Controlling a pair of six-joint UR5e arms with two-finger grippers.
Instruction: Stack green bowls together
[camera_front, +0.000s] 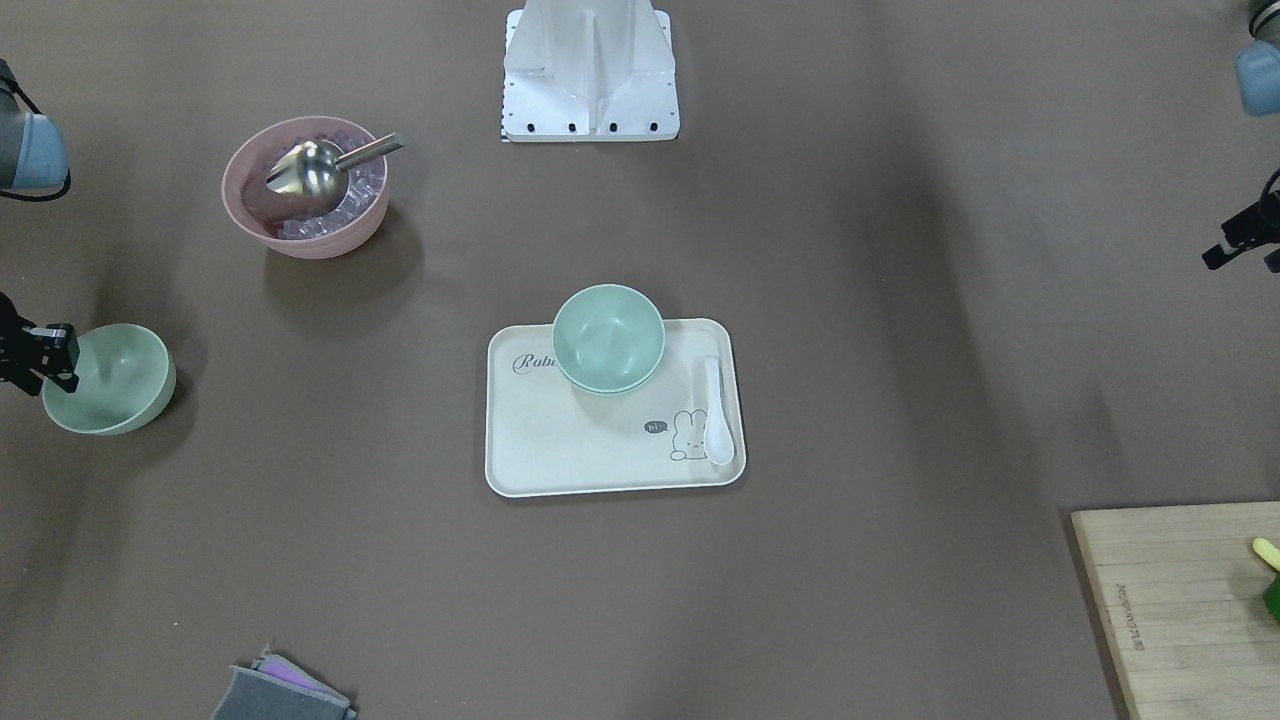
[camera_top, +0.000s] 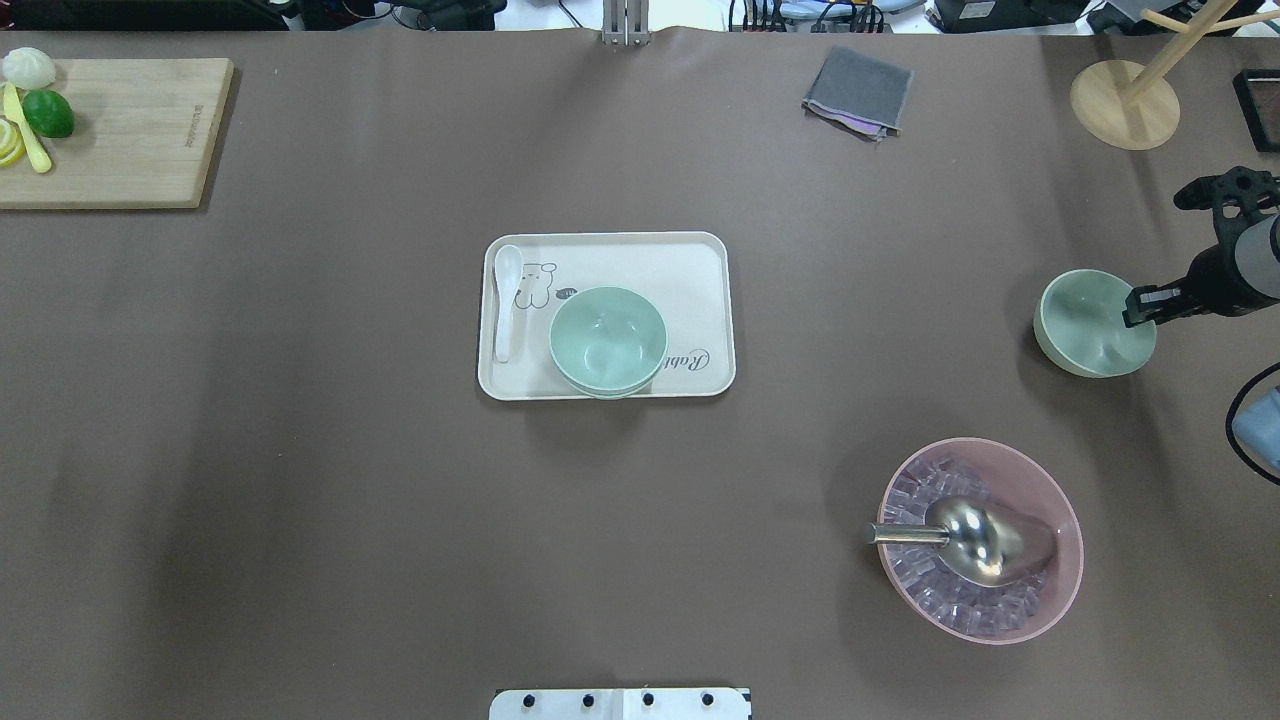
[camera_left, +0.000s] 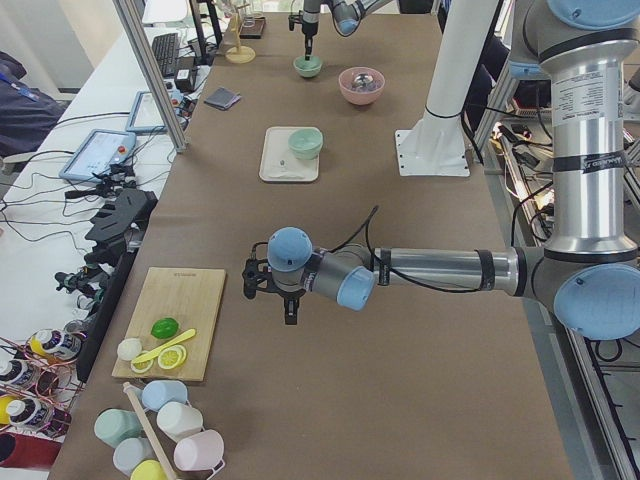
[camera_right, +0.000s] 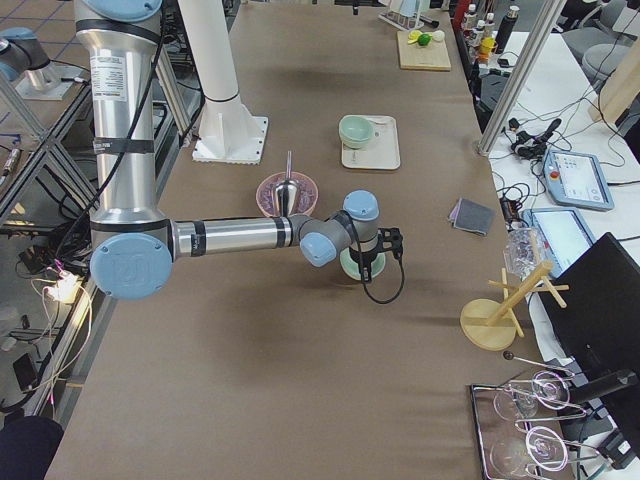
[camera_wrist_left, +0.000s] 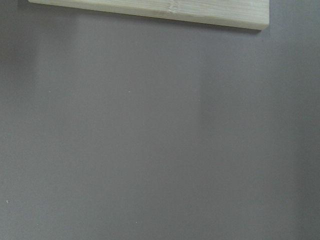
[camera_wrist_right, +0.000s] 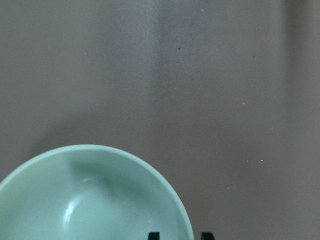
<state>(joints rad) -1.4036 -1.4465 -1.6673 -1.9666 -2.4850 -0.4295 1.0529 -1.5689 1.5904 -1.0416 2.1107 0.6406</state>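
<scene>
Nearest the robot's base, on its right, a pink bowl (camera_top: 1068, 575) held ice cubes and a metal scoop (camera_top: 975, 540). Farther out, mid-surface (camera_top: 300, 450), a tray (camera_top: 690, 270) carried a stack (camera_top: 607, 340) of 2 green bowls, 1 nested in the other, at its near edge, with a white spoon (camera_top: 505, 300) just beside it. Level with the tray and well off to the right, the third bowl (camera_top: 1085, 325) sat upright on the surface. The right gripper (camera_top: 1137, 306) was narrowly parted and straddled that bowl's outer rim, 1 finger inside and 1 outside; contact could not be told. The left gripper (camera_left: 291, 315) hung over the surface near the board (camera_top: 120, 130), wide open. Farthest out lay a folded grey cloth (camera_top: 858, 92).
</scene>
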